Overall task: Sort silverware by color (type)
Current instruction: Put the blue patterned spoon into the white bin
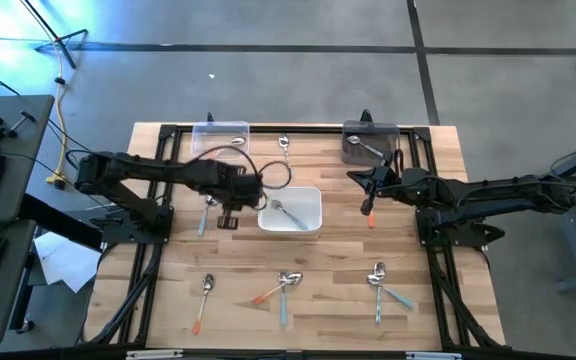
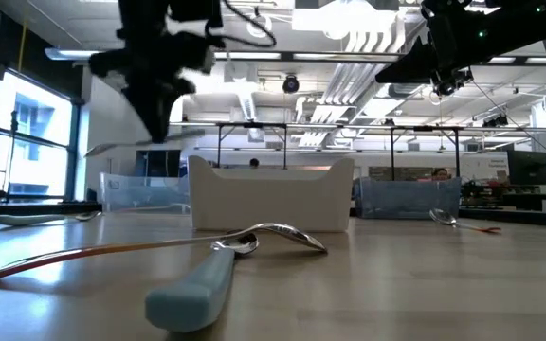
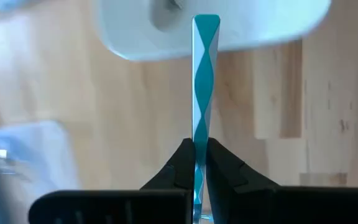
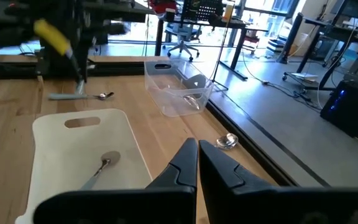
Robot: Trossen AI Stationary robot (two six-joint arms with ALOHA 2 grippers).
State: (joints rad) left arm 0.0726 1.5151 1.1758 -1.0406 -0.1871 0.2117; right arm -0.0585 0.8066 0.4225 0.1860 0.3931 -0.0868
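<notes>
From my seat, starting at the left of the high view, my left gripper [image 1: 230,205] sits just left of the white bin [image 1: 309,205] at frame centre, pinching a blue spoon [image 3: 203,81]; the left wrist view shows its jaws pressed onto the handle, and the low view shows the spoon lifted off the surface [image 1: 438,280]. A second blue-handled one [image 1: 205,217] lies just beside that gripper. Upper left is the clear bin [image 1: 218,131] with one spoon inside. The white bin holds a blue spoon [image 1: 286,211]. Another spoon [image 1: 284,147] lies loose above it. Upper right, the grey bin [image 1: 386,132] holds one more, and my right gripper [image 1: 370,188] hangs below it, jaws pressed together; an orange handle [image 1: 371,217] shows just beneath, though I cannot tell whether it is held.

I judge the sort barely started: three binned, one in transit, and along the bottom a single orange spoon [image 1: 204,300], a crossed pile [image 1: 283,288] and a second pile [image 1: 380,285] are left.

Only the left wrist view shows the pinch plainly. The low view proves the lift. The right wrist view alone shows the clear bin's depth.
</notes>
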